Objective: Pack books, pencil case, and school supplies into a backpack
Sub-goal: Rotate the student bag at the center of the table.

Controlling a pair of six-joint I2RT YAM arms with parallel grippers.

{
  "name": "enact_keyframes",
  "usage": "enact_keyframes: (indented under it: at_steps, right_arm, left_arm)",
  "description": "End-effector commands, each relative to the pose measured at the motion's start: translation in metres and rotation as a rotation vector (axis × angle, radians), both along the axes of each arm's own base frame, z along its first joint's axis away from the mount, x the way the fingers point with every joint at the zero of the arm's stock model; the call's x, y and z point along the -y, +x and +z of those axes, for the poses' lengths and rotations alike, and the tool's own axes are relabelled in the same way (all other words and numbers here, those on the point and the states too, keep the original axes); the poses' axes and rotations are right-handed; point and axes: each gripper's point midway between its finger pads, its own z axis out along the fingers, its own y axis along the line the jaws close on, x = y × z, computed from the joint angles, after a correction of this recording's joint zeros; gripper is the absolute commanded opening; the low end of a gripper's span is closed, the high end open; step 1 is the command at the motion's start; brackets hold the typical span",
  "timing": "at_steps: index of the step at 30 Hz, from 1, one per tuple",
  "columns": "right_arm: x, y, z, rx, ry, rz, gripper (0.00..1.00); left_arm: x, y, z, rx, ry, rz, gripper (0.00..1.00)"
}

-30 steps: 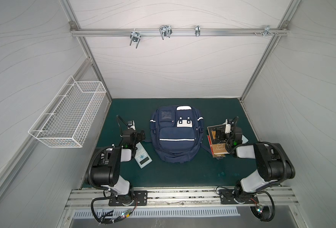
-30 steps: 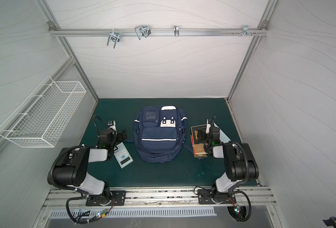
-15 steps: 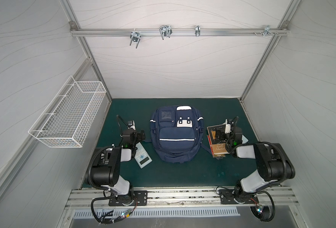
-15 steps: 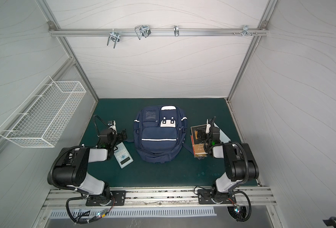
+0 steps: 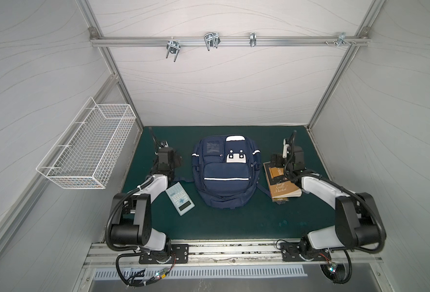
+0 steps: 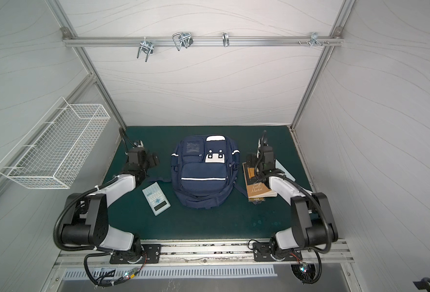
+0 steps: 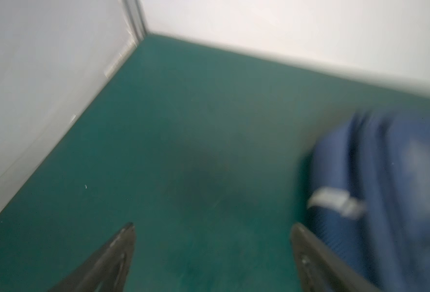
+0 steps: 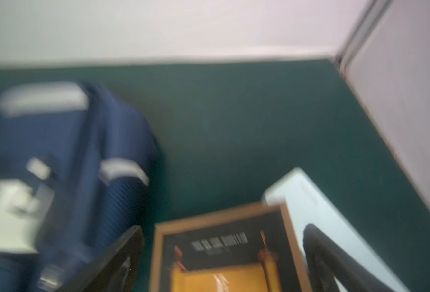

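Observation:
The navy backpack (image 5: 225,172) (image 6: 205,172) lies shut and flat mid-mat, front pockets up. To its left lies the calculator (image 5: 180,199) (image 6: 156,199). On its right the books (image 5: 282,187) (image 6: 258,188) are stacked, a brown one with script title over a dark one with a yellow label (image 8: 224,252). The pale blue pencil case (image 6: 284,170) (image 8: 317,215) lies beside them, partly under my right arm. My left gripper (image 5: 176,159) (image 7: 212,227) is open over bare mat beside the backpack. My right gripper (image 5: 274,159) (image 8: 224,227) is open above the stack's far end, empty.
A white wire basket (image 5: 87,146) hangs on the left wall above the mat's left edge. A metal rail with hooks (image 5: 211,41) crosses high at the back. White walls close in the green mat (image 5: 234,222) on three sides.

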Motion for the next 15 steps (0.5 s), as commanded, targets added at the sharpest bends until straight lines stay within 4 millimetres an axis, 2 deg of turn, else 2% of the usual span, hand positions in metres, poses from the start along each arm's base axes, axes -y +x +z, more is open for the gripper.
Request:
enact_keyframes:
  at_steps: [1, 2, 4, 5, 8, 11, 15]
  right_arm:
    - [0.024, -0.054, -0.032, -0.331, 0.219, -0.257, 0.99]
    - [0.02, -0.059, -0.042, -0.421, 0.328, -0.234, 0.99]
    - [0.009, -0.073, -0.055, -0.557, 0.427, -0.206, 0.99]
    - [-0.006, -0.081, -0.059, -0.606, 0.416, -0.152, 0.99]
    - [-0.047, -0.107, -0.064, -0.687, 0.26, 0.003, 0.99]
    - [-0.08, -0.13, -0.071, -0.737, 0.151, 0.107, 0.99]
    - [-0.103, -0.144, -0.089, -0.816, 0.149, 0.163, 0.99]
  left_arm:
    - [0.011, -0.043, 0.031, -0.115, -0.294, 0.18, 0.81]
    - [0.039, -0.051, 0.024, -0.152, -0.378, 0.123, 0.81]
    - [0.095, -0.072, 0.005, -0.235, -0.448, 0.004, 0.81]
    - [0.122, -0.087, -0.007, -0.284, -0.443, -0.048, 0.82]
    - [0.188, -0.136, -0.049, -0.431, -0.475, -0.161, 0.85]
    - [0.227, -0.176, -0.085, -0.556, -0.586, -0.197, 0.86]
    - [0.237, -0.216, -0.108, -0.633, -0.624, -0.184, 0.89]
